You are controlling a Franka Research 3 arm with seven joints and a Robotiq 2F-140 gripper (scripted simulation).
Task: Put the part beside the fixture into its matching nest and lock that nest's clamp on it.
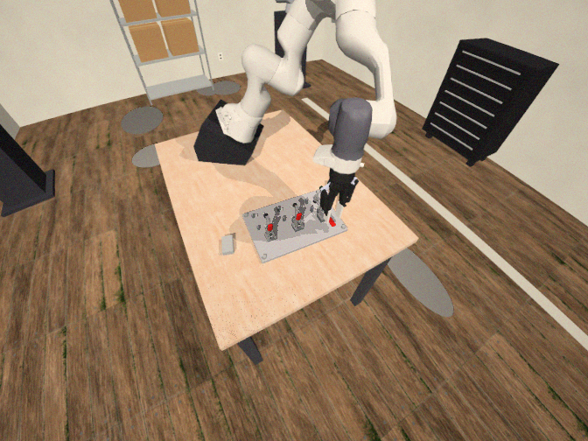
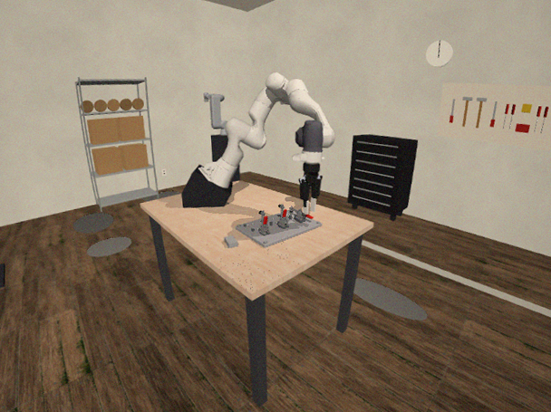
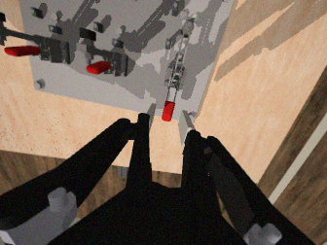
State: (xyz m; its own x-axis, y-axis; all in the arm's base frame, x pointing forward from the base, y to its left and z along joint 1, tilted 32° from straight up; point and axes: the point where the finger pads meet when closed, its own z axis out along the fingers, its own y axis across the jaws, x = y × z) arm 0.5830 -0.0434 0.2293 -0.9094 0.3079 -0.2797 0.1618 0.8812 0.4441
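The part (image 1: 227,244), a small flat grey block with a matte face, lies on the table (image 1: 265,304) just beside the fixture (image 1: 304,239), at about 9 o'clock from the plate in the top view. Its long axis is seen running roughly from 12 to 6 o'clock there, slightly tilted, much as the plate's short edges run. It is touched by nothing.

The fixture is a flat grey metal plate with bolt heads at its corners, dark blocks and pads, and three toggle clamps with red handle grips. The table top is pale, speckled wood on dark legs.

The gripper (image 3: 164,122) hangs over the plate's end far from the part, above the third clamp (image 3: 176,78). In the wrist view its black fingers are partly apart, with the red handle (image 3: 167,110) lying in line with the gap and pointing toward 6 o'clock. Nothing is gripped between the fingers; whether the handle is touched cannot be told.
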